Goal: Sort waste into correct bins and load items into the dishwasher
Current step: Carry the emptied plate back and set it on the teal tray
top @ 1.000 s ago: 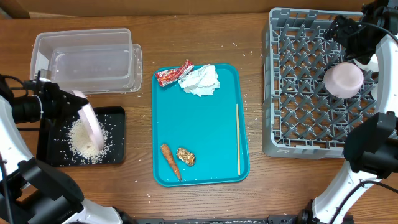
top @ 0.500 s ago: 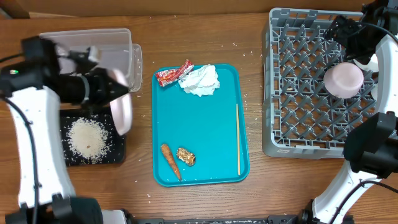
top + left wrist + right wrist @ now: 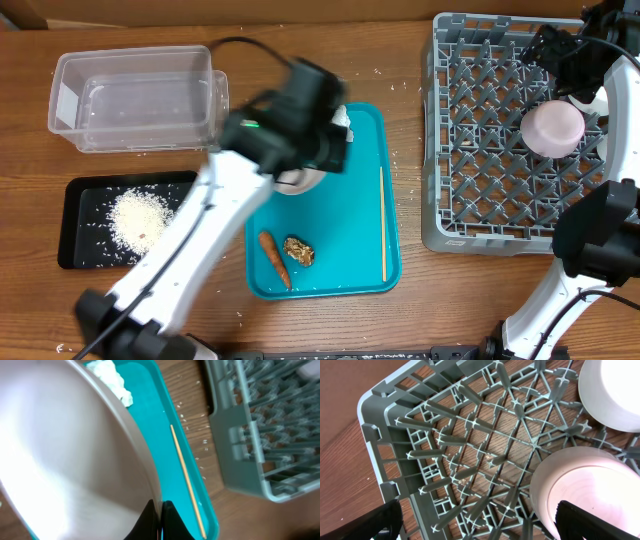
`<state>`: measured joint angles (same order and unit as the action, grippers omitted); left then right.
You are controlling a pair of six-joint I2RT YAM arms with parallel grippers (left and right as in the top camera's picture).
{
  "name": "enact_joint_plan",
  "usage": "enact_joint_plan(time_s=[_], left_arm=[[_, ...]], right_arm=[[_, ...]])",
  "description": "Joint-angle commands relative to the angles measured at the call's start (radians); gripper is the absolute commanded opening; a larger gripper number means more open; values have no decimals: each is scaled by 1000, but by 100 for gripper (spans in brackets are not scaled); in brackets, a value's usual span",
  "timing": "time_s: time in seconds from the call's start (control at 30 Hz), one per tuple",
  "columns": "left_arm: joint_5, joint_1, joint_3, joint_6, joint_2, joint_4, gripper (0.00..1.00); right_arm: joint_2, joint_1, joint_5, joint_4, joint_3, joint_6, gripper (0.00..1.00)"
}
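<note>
plate (image 3: 65,455): centre frame, above teal tray (image 3: 340,230), rim clamped in left tool (image 3: 159,515) | right tool (image 3: 485,522): jaws apart, empty, over dish rack (image 3: 440,130), upper right | step: loading plate | next: likely carry right, slot between pegs

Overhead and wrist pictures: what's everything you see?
clear tub: one, see-through, far left
black tray: one, black, near left
rice pile: one, white, in black tray
teal tray: one, teal, middle
tissue: one, white, on teal tray
carrot: one, orange, on teal tray
food lump: one, brown, beside carrot
stick: one, wooden, teal tray's right
dish rack: one, grey, right
bowls: two, white, in dish rack
plate: one, pinkish-white, over teal tray
left tool: black, shut on plate
right tool: black, open over dish rack
</note>
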<state>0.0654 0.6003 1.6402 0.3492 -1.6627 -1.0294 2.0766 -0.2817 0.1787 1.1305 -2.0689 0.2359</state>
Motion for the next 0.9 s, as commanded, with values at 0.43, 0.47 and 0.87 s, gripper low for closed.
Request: enact_joint_plan(time_s=[0.43, 0.47, 0.87], left_arm=[[-209, 199, 5, 51, -338, 101, 4], [-201, 199, 5, 51, -338, 100, 4], [-141, 197, 14, 53, -332, 51, 44]], right_arm=[[-36, -6, 2, -3, -27, 4, 100], [-36, -6, 2, -3, -27, 4, 100], [-36, -6, 2, -3, -27, 4, 100]])
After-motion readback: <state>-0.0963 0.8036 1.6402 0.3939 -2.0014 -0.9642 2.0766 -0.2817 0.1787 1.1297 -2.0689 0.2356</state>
